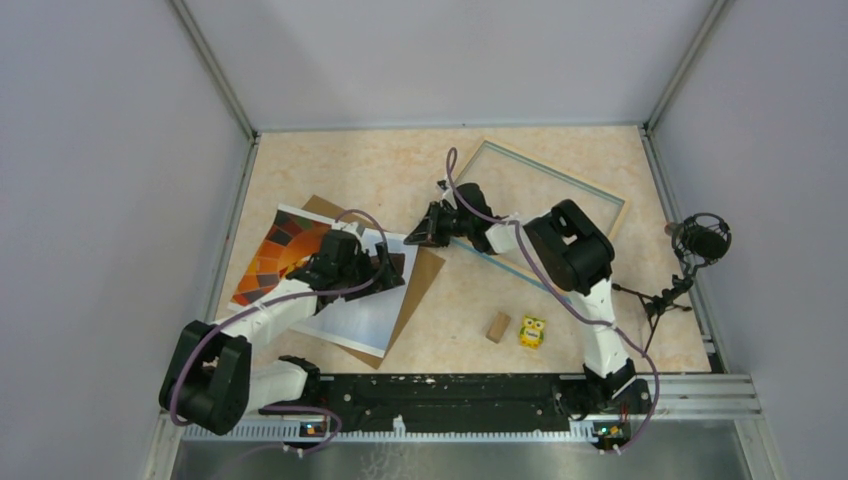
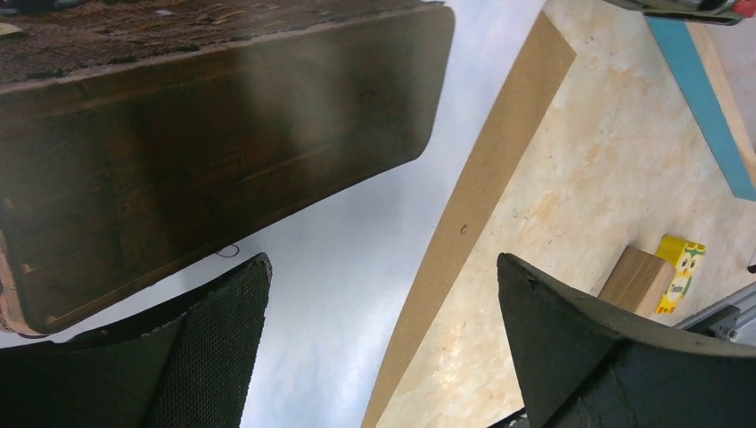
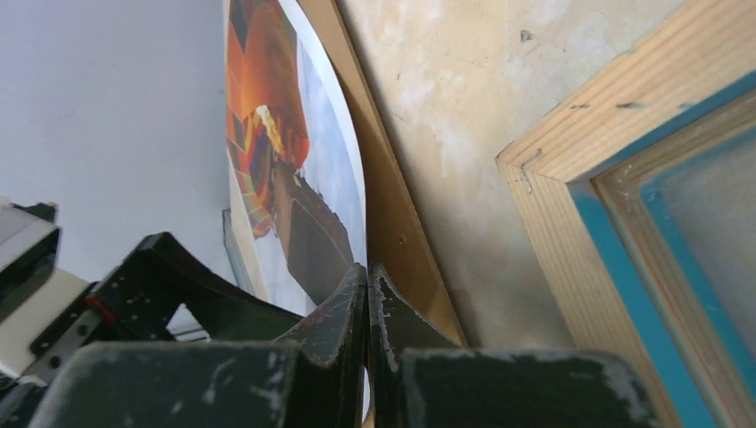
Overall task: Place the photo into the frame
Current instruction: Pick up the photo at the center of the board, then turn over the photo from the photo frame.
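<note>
A beige marbled table point(image 1: 450, 170) sits between grey walls point(image 1: 100, 150). The photo point(image 1: 270, 255) lies at the left on a brown backing board point(image 1: 420, 280); the frame point(image 1: 560, 173) lies flat at the far right, apart from it. The right gripper point(image 3: 366, 276) is pinched tight on the photo's right corner. The left gripper point(image 2: 383, 259) hangs over the print with fingers spread wide, holding nothing. A wooden block point(image 1: 497, 326) and a yellow owl toy point(image 1: 532, 332) stand near the front, with a microphone point(image 1: 705, 240) at the right edge
</note>
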Motion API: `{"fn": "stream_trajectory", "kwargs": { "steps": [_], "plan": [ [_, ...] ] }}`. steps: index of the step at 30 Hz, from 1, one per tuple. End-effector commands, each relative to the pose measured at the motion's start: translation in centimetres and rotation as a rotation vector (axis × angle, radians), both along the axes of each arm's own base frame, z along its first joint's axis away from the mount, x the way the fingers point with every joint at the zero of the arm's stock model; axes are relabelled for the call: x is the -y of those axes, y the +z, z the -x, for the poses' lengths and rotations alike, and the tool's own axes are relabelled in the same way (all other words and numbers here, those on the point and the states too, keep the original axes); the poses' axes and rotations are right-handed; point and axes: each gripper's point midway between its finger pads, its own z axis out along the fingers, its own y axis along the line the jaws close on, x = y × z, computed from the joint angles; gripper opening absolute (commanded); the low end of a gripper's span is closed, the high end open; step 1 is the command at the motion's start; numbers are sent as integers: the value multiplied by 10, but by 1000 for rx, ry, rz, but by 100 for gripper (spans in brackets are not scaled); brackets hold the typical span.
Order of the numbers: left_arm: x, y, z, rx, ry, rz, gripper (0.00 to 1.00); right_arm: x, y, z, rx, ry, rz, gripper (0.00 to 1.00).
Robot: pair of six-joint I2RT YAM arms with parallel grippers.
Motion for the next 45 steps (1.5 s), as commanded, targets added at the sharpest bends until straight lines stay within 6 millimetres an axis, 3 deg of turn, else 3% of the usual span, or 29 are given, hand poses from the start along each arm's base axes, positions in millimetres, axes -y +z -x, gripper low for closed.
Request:
{"fn": "stream_trajectory", "kwargs": {
  "steps": [1, 11, 15, 22, 29, 32, 35, 37, 39, 42, 45],
  "plan": [
    [11, 42, -18, 104, -45, 34, 98, -8, 41, -5, 123, 46, 1, 0],
    [8, 142, -44, 348, -70, 5, 98, 24, 120, -1, 340, 109, 140, 0],
    [3, 167, -47, 419, -76, -22, 98, 53, 141, -3, 472, 104, 281, 0],
    [-1, 188, -48, 477, -79, -43, 98, 130, 230, -13, 858, 12, 438, 0],
    [0, 192, -49, 498, -87, -44, 98, 222, 354, -24, 1228, -214, 640, 0],
    [4, 189, -49, 497, -101, -39, 98, 243, 402, -14, 1437, -214, 764, 0],
    [8, 188, -49, 497, -112, -27, 98, 253, 428, 0, 1611, -172, 861, 0],
    [10, 189, -49, 501, -117, -22, 98, 255, 438, 13, 1705, -135, 882, 0],
    [12, 188, -49, 501, -121, -21, 98, 243, 430, 30, 1793, -14, 842, 0],
    [12, 188, -48, 504, -123, -26, 98, 215, 391, 64, 1939, 244, 697, 0],
    [11, 187, -48, 505, -123, -38, 98, 198, 337, 92, 1978, 399, 558, 0]
  ]
}}
